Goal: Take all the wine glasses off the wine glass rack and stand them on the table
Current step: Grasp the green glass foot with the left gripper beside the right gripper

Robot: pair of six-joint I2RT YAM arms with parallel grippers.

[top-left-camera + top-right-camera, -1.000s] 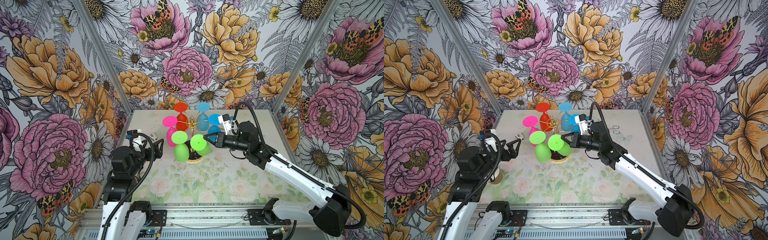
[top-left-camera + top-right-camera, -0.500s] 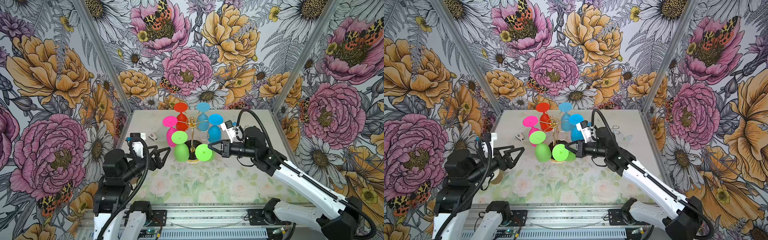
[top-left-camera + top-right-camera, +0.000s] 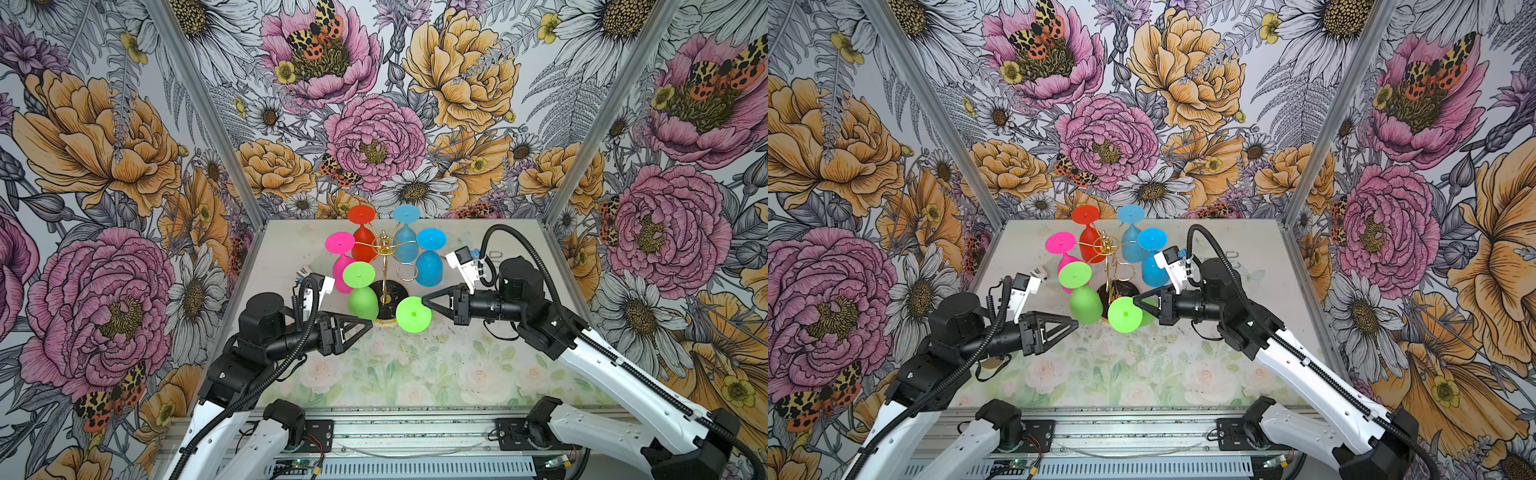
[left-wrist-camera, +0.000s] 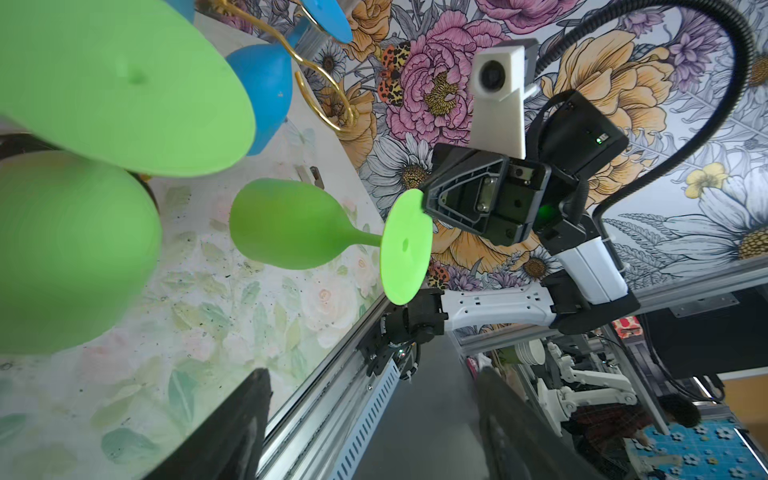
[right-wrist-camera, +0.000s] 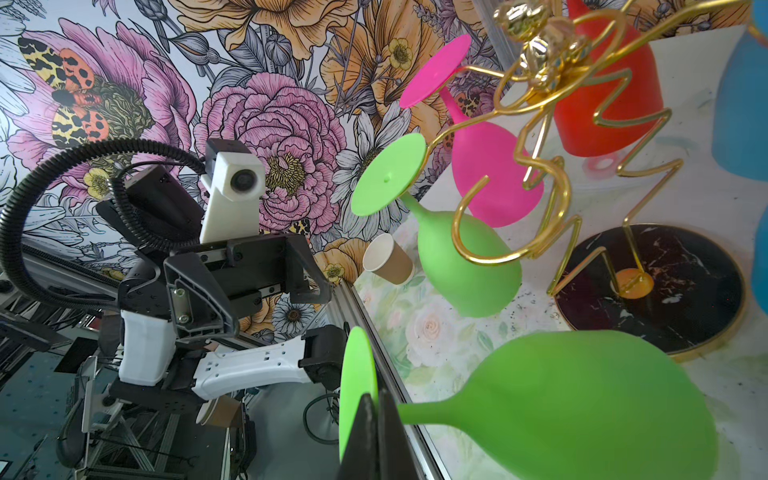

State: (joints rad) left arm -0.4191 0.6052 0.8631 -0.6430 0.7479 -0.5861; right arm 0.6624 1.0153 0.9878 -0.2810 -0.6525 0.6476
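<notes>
**Wine glass off the rack, held in my right gripper**

My right gripper [image 3: 423,299] is clamped tight on the rim of the wine glass [image 3: 412,314] foot. In the right wrist view its fingers [image 5: 374,457] pinch the thin green disc edge-on. The wine glass is clear of the rack [image 3: 383,246] and hangs tilted, with its foot up and its bowl slanting down. It is just in front of the round black base, with the foot facing the front of the table [image 3: 415,374] and the bowl end toward the base. No camera looks into its mouth, so I cannot tell what is inside.

My left gripper [image 3: 366,325] stands wide open with nothing between its fingers [image 4: 249,424]. Its tips are higher than the bowl of the second green glass [image 3: 362,301] and in front of it, not touching it.

The rack carries five glasses, each with its foot up on a gold loop and its bowl hanging down:
- the second green glass at the front left
- the pink glass [image 3: 340,243] behind it
- the red glass [image 3: 361,216] at the back
- the back blue glass [image 3: 406,232]
- the right blue glass [image 3: 430,266]

All five are opaque and their mouths face the table, so I cannot see inside them. One loop at the front right holds no glass.

A paper cup [image 5: 388,259] sits near the table's left edge, beyond the second green glass. In the right wrist view its open mouth shows a white inside that looks empty.
</notes>
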